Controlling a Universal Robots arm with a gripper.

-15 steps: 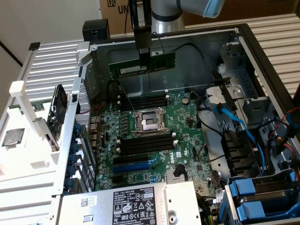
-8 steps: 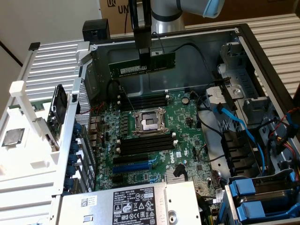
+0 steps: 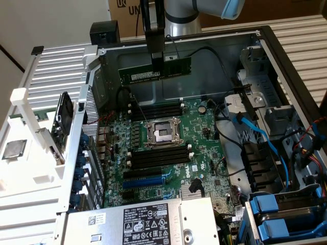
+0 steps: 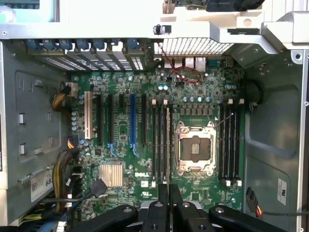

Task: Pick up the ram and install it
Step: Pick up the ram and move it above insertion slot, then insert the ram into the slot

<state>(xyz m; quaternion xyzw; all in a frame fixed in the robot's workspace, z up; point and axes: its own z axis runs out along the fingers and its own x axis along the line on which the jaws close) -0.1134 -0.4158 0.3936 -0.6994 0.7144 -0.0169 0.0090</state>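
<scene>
Over the open case (image 3: 204,56), the gripper (image 3: 157,69) pinches the ram (image 3: 135,75) mid-length by its top edge. It looks light, thin and stiff, likely fragile if twisted.

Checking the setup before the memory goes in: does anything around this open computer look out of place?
The metal-framed processor socket on the green motherboard looks empty, while a square silver processor chip lies off the board on the white frame at the exterior view's left. The long dark-green ram stick hangs in the jaws, not seated.
</scene>
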